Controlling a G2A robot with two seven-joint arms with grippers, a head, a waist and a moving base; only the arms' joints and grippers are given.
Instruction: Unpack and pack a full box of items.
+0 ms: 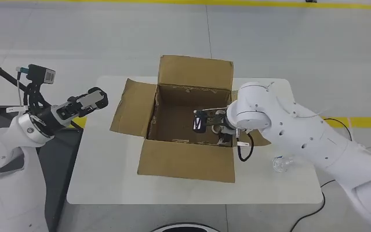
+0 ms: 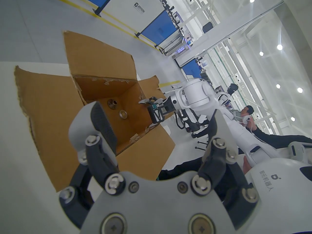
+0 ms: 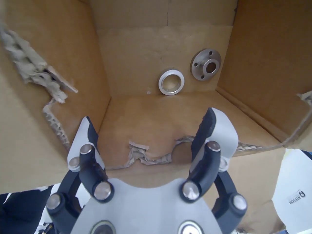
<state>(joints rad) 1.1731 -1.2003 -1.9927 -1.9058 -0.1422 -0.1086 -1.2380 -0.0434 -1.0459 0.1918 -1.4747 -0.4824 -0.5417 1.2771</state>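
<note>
On the white worktop (image 1: 104,174), the open box (image 1: 185,162) surrounds the right fingers (image 3: 208,127), which are spread and empty. The left fingers (image 2: 102,122), also released, hang outside it. Ahead of the right fingers lie a flange (image 3: 205,64) and a ring (image 3: 171,81). Best to centre on one piece and descend straight, clear of the walls.

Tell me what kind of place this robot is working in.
Likely a factory-style robotics lab or test hall: yellow floor lines, blue partition panels and ceiling lights high overhead.
</note>
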